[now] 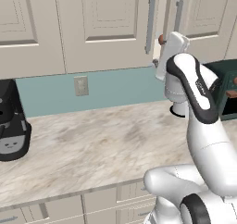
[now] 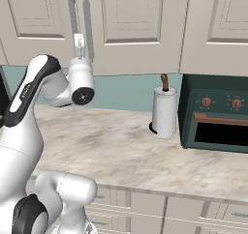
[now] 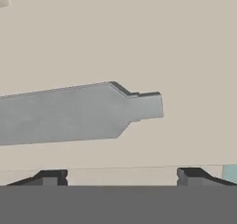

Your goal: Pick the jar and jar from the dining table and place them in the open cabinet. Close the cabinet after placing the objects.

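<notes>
Of the two panelled doors of the cabinet (image 1: 106,19) above the desk (image 1: 88,140), the right one still stands ajar, so I judge the placing is done and the closing is near its end; the jars are nowhere on the stone top in these pictures, and whether they sit behind the doors cannot be told. The desk runs wide and mostly bare. At its left end, against the back edge, stands a black coffee machine (image 1: 11,121). Toward the right end sits a dark green toaster oven (image 2: 215,113) with copper knobs, close to the back edge, and just beside it on its left a paper towel roll (image 2: 164,111) stands upright on its holder.

The arm is raised well above the desk so that the hand meets the door front rather than the stone top. The gripper (image 2: 80,48) points up at the pair of silver bar handles (image 2: 80,22) on the two doors. In the hand view the fingertips (image 3: 51,176) stand wide apart, released, grasping nothing, with the handle's lower end (image 3: 83,112) lying across the view ahead of them against the beige door. I read that spread pose as a hand placed for pushing the door shut, not for pulling. A white wall outlet (image 1: 81,85) sits in the teal backsplash.
</notes>
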### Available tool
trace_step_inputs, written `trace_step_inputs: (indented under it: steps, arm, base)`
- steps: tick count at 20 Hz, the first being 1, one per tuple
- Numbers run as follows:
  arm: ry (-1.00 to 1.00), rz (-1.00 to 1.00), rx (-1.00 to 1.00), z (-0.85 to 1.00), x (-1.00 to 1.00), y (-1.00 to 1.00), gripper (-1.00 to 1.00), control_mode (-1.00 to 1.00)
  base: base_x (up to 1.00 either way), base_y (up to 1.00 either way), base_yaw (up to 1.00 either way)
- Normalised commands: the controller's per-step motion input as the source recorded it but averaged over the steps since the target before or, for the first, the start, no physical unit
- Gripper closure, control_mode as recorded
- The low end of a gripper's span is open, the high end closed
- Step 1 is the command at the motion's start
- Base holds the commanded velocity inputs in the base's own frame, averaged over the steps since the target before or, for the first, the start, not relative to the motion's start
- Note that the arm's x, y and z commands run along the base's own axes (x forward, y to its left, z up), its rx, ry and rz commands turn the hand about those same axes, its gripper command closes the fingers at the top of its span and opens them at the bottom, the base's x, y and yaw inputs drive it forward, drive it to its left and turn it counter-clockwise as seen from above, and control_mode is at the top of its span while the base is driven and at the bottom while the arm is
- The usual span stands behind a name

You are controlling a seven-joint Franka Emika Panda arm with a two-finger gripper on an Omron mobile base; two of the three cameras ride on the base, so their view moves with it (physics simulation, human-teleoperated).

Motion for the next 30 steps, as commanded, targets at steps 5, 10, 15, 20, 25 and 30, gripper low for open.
trace_step_inputs:
  steps: [5,10,15,20,25,30]
  arm:
    - [0.01,-0.18,0.02,-0.01,0.55,0.01,-1.0,-1.0]
    - [0.0,-0.19,0.04,-0.02,0.45,0.0,-1.0,-1.0]
    - [0.0,-0.17,0.03,-0.01,0.38,0.0,-1.0,-1.0]
    - [0.0,-0.17,0.03,0.0,0.35,0.0,-1.0,-1.0]
    - [0.0,-0.07,0.0,-0.02,-0.06,0.0,-1.0,-1.0]
    - [0.0,0.0,0.0,0.0,-0.28,-0.08,-1.0,-1.0]
  base:
    - [0.0,0.0,0.0]
    - [0.0,0.0,0.0]
    - [0.0,0.0,0.0]
    - [0.0,0.0,0.0]
    - [0.0,0.0,0.0]
    - [0.0,0.0,0.0]
